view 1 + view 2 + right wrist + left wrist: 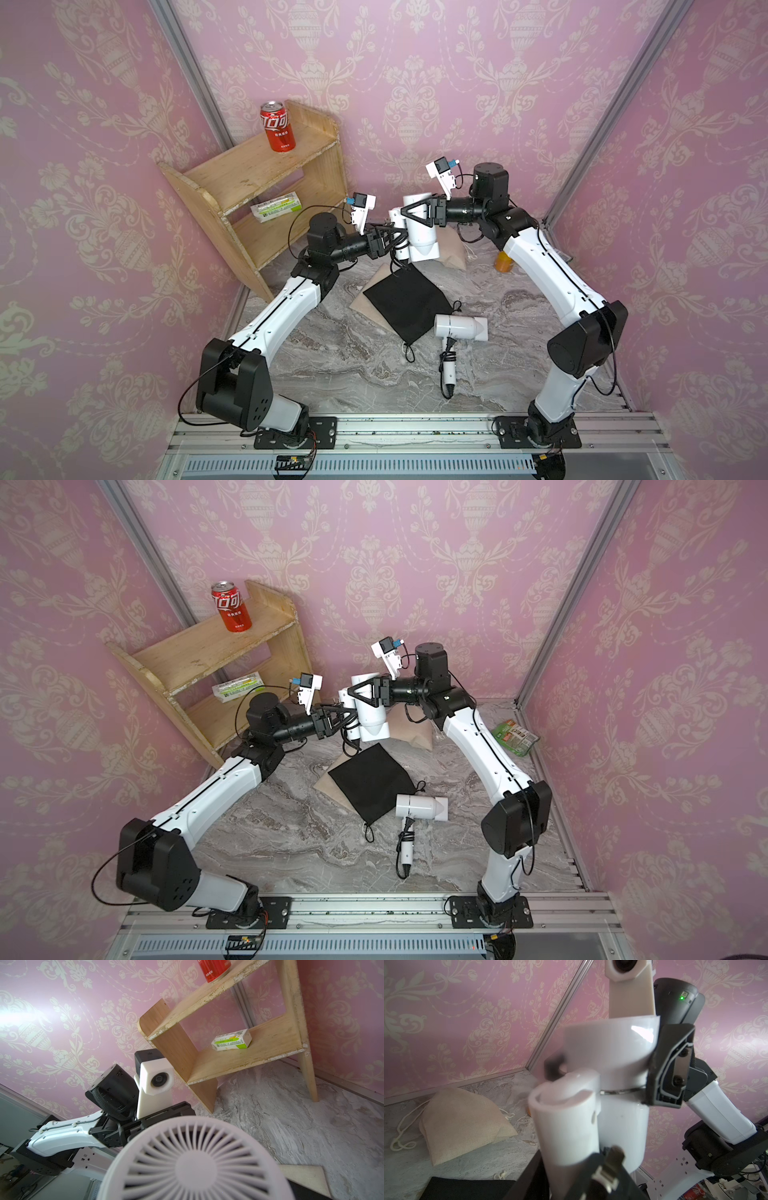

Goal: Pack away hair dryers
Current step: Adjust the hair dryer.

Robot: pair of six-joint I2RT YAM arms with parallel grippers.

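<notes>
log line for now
right gripper: holds lifted dryer | left gripper: at its handle, grip unclear | second dryer: beside black pouch

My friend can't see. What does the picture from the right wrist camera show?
The round vented back of a white hair dryer fills the foreground, very close. Behind it are the left arm and a wooden shelf with a red can on top and a green-and-white box on its lower board.

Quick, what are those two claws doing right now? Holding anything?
Left gripper: jaws at the lifted white hair dryer; open or closed cannot be told.
Right gripper: closed on the same dryer, holding it up.
</notes>
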